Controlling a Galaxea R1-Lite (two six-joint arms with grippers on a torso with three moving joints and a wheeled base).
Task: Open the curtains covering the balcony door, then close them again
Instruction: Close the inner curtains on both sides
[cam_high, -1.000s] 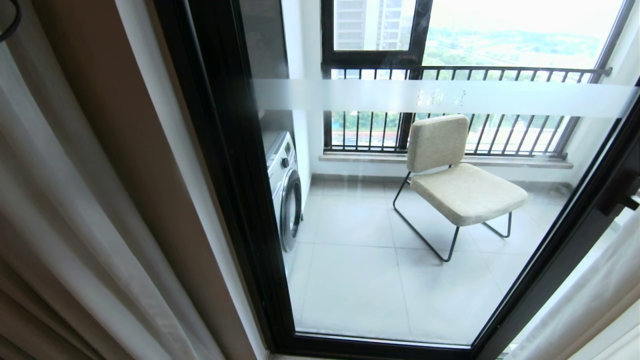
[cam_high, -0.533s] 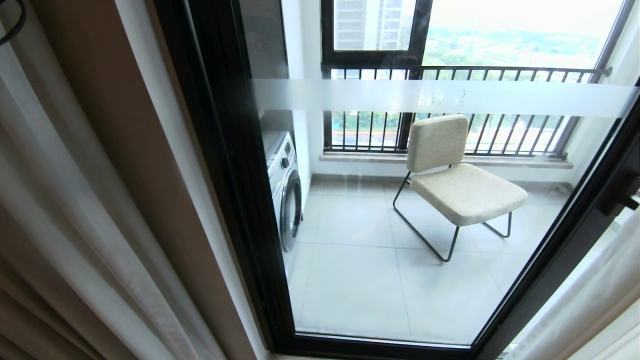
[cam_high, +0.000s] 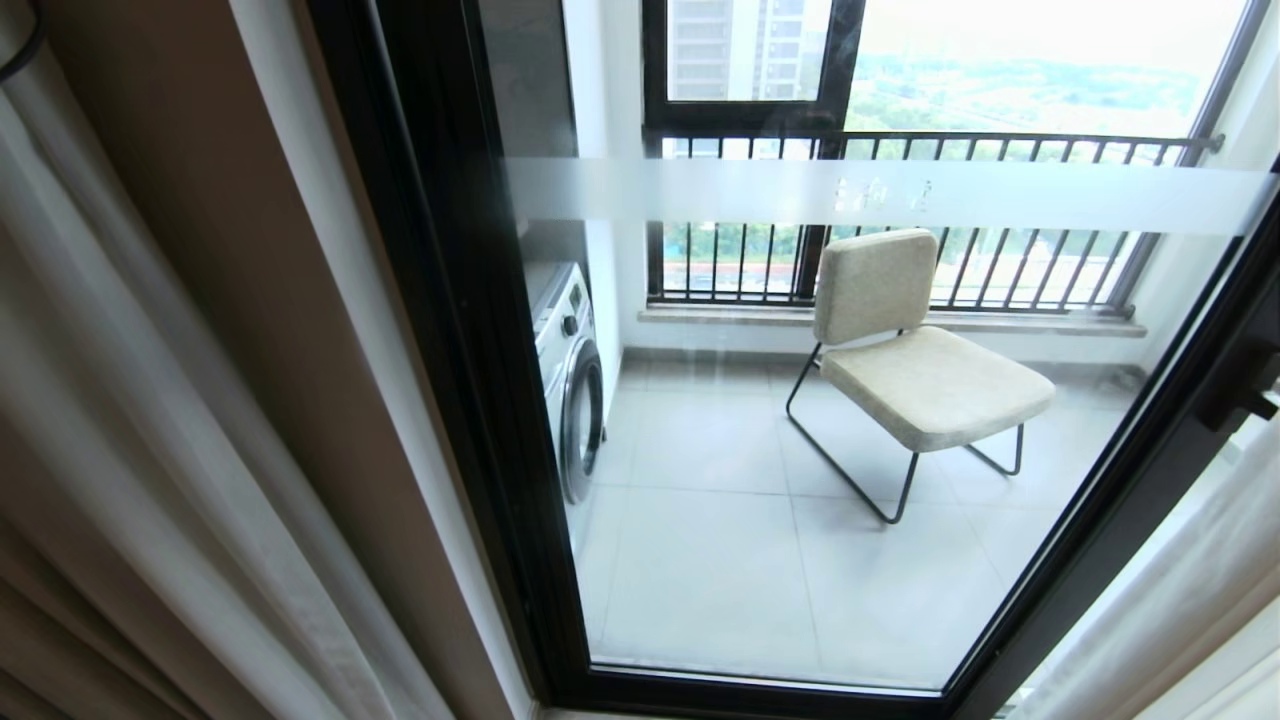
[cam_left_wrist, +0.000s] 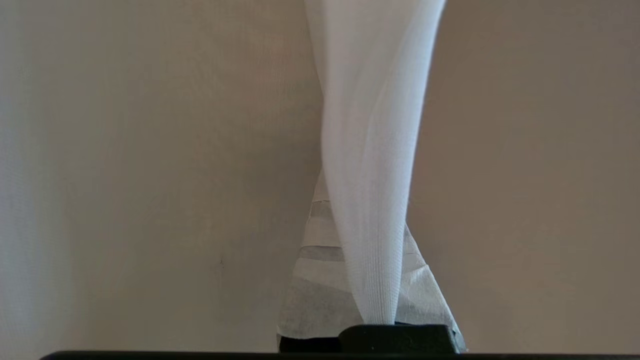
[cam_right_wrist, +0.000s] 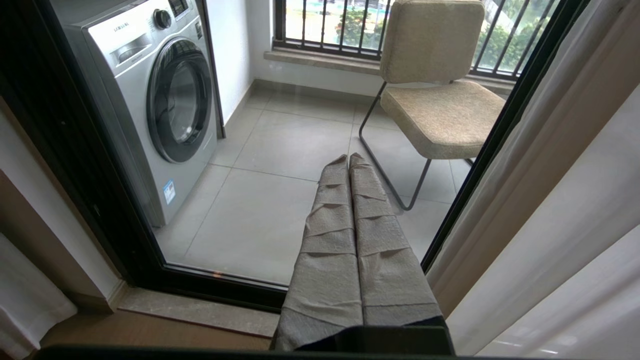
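The left gripper (cam_left_wrist: 372, 320) had its jaws clamped on a fold of the thin white sheer (cam_left_wrist: 372, 150). The sheer ran up from between the wrapped fingers (cam_left_wrist: 320, 280), with plain beige curtain cloth all around it. The right gripper (cam_right_wrist: 348, 159) pointed at the glass with its jaws pressed together and nothing in them. Neither gripper showed in the head view. The curtains (cam_high: 150, 450) hung pulled back at both sides of the glass. The balcony door (cam_high: 480, 330) stood between them, with a black frame and a frosted white band across it. Behind the glass, a washing machine (cam_high: 572, 375) stood on the left of the tiled floor (cam_high: 700, 560). A beige chair (cam_high: 915, 350) sat farther back, near the black railing (cam_high: 930, 145).
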